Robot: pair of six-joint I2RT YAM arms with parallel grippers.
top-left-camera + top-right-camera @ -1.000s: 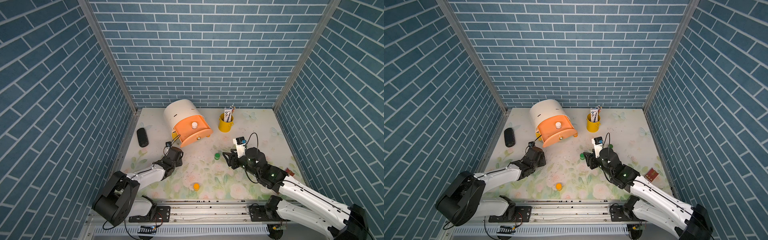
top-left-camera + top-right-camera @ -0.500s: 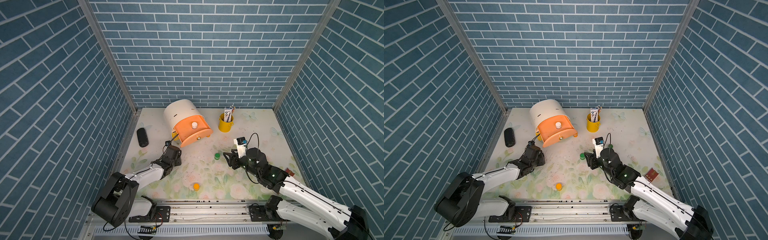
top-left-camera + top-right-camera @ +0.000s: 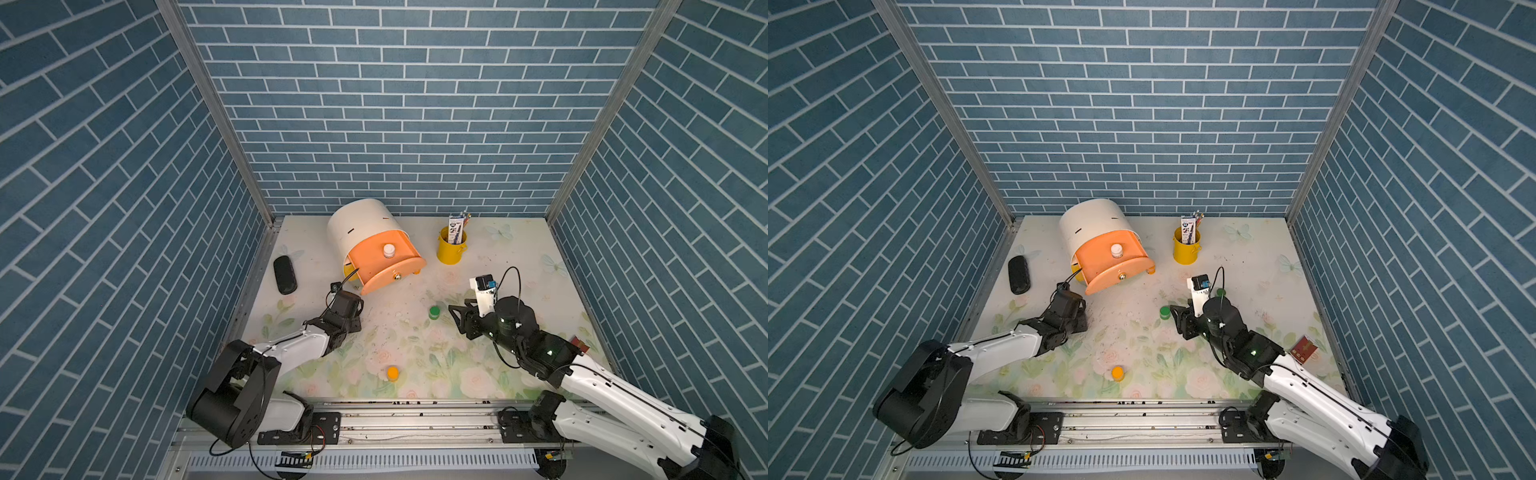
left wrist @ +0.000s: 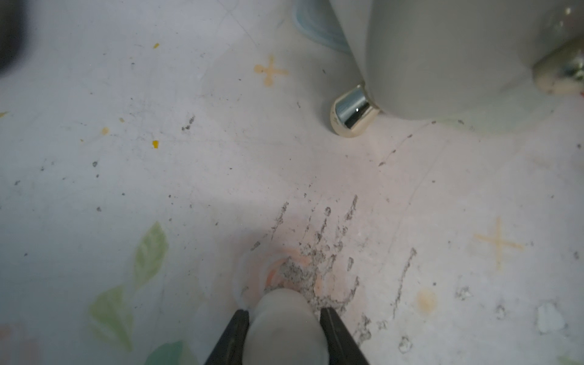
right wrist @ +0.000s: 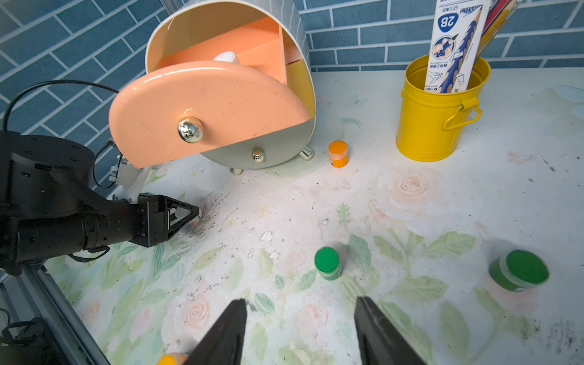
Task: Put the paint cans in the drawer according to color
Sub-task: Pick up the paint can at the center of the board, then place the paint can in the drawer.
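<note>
Left gripper (image 4: pixel 283 311) is clamped on a white can (image 4: pixel 284 335) down at the mat (image 3: pixel 498 257), just in front of the cabinet (image 3: pixel 361 228). The peach drawer (image 3: pixel 390 270) is pulled out with a second white can (image 3: pixel 388 250) inside. Right gripper (image 5: pixel 300 303) hangs with jaws apart, near a green can (image 5: pixel 327 262) (another green can (image 5: pixel 520 271) sits further aside). One orange can (image 5: pixel 338 154) stands by the cabinet's foot, the other orange can (image 3: pixel 392 372) near the front rail

Two orange cans (image 5: pixel 338 154) (image 3: pixel 392 372), two green cans (image 5: pixel 327 263) (image 5: pixel 524 268) — and seemingly two white cans (image 3: pixel 388 250) (image 4: pixel 284 325).
</note>
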